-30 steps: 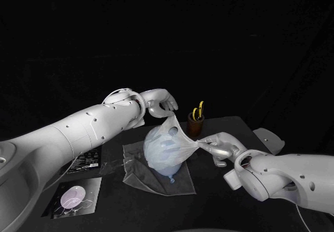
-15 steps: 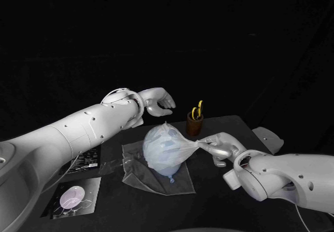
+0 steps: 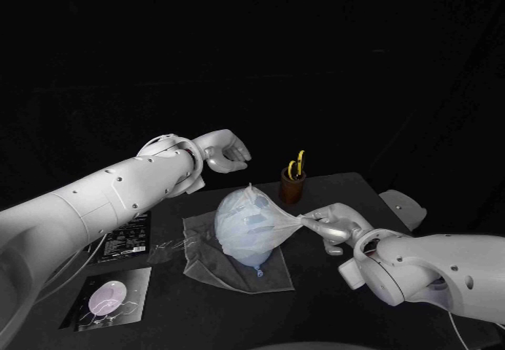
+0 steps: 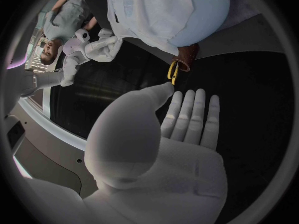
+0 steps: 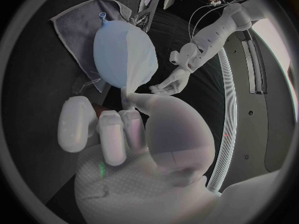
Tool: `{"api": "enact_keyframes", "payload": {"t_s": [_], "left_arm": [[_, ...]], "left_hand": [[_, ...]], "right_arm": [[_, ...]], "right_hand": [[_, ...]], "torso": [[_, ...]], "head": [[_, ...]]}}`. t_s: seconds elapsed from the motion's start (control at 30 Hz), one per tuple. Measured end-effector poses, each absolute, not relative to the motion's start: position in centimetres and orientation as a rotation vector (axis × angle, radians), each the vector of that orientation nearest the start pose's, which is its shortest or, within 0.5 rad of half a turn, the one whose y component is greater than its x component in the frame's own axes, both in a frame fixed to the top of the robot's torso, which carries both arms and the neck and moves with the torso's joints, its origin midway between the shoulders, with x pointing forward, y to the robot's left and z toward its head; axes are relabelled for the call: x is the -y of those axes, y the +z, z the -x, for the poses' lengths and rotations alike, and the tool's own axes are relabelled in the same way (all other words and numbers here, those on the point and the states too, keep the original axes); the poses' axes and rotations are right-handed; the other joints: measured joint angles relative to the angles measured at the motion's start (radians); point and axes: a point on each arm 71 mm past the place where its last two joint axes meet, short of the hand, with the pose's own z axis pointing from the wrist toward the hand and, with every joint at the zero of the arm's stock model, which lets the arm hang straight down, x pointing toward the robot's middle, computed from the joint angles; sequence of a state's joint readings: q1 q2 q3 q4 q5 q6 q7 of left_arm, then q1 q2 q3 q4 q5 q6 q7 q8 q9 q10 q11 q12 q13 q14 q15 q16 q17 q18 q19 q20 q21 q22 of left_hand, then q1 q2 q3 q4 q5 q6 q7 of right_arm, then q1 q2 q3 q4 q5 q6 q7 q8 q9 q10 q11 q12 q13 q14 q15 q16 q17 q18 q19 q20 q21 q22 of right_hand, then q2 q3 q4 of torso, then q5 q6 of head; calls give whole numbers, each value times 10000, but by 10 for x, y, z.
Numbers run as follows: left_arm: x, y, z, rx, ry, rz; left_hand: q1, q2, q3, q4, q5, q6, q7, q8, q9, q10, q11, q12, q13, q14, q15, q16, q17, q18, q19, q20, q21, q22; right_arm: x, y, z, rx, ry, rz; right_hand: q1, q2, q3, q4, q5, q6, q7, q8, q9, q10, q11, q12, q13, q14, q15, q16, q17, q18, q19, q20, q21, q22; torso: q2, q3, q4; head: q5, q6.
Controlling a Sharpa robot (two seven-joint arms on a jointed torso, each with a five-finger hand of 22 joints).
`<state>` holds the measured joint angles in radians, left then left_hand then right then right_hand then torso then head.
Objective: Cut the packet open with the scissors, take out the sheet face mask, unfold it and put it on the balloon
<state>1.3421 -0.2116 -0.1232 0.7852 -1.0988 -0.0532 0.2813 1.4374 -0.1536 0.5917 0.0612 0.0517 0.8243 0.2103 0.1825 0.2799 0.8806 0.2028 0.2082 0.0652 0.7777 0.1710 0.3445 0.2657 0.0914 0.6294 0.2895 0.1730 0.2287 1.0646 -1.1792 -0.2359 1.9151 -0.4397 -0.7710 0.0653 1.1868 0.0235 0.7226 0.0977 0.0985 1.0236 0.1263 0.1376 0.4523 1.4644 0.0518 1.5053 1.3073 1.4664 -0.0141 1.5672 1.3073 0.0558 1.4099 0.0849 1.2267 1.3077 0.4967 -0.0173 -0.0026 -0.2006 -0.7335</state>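
Note:
A pale blue balloon [image 3: 250,235] lies on a grey cloth at the table's middle, with the white sheet face mask [image 3: 256,211] draped over it. My right hand [image 3: 333,223] pinches one stretched edge of the mask on the balloon's right; the pinch is at the fingertips [image 5: 129,98] in the right wrist view. My left hand [image 3: 223,150] hovers above and left of the balloon, holding nothing, its fingers [image 4: 190,115] extended. The yellow-handled scissors [image 3: 298,166] stand in a brown cup [image 3: 293,188] behind the balloon. A dark packet [image 3: 130,241] lies at the left.
A printed card [image 3: 109,299] picturing a balloon lies near the table's front left corner. The cup [image 4: 186,55] and scissors [image 4: 173,72] stand to the right of my left hand, behind the balloon [image 4: 181,10]. The table's right edge [image 3: 371,191] runs close behind my right hand.
My left hand has let go of the mask's top and moved a little to the left. The mask's raised corner has dropped onto the balloon. My right hand keeps its pinch.

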Motion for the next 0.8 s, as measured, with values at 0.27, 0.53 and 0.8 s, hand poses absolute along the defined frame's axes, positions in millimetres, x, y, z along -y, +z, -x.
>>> {"api": "enact_keyframes", "payload": {"t_s": [0.27, 0.53, 0.8], "left_arm": [[-76, -161, -585, -17623, -10235, -1409], [-94, -161, -584, -17697, -10257, -711], [-111, -162, -585, -17686, -10169, -171]], "left_hand": [[-9, -9, -38, 38, 0, 67, 11, 55, 12, 83, -48, 0, 0, 105, -14, 0, -24, 0, 129, -13, -39, -64], [-65, -64, -65, 65, 0, 65, 9, 54, 11, 135, -28, 0, 0, 124, 6, 0, -45, -1, 143, 1, -77, -99], [-93, -92, -94, 93, 0, 99, 43, 54, 10, 135, -28, -41, -1, 124, 6, -24, -57, 0, 142, 1, -77, -124]], "right_arm": [[276, -276, -343, -17451, 7878, -11159], [279, -286, -342, -17702, 7383, -11575], [294, -293, -348, -17565, 6590, -11874]], "right_hand": [[-212, -454, -389, -163, -42, -266, 116, -29, 45, -8, -8, -673, 3, -1, 1, -128, 2, 132, -424, 56, -801, 4], [-780, -1472, -2137, 204, 739, -1674, 500, -471, -205, -719, 362, -3377, 7, -31, 257, -1265, 9, 688, -1949, 370, -3758, 4], [-545, -1741, -2786, 252, 739, -2034, 535, -168, -153, -1070, 397, -3883, 9, -2, 290, -1438, -2, 688, -2121, 406, -4313, 0]], "torso": [[1, -11, 18], [1, -12, 13], [1, -8, 1]], "head": [[-19, -53], [36, -103], [79, -140]]}}
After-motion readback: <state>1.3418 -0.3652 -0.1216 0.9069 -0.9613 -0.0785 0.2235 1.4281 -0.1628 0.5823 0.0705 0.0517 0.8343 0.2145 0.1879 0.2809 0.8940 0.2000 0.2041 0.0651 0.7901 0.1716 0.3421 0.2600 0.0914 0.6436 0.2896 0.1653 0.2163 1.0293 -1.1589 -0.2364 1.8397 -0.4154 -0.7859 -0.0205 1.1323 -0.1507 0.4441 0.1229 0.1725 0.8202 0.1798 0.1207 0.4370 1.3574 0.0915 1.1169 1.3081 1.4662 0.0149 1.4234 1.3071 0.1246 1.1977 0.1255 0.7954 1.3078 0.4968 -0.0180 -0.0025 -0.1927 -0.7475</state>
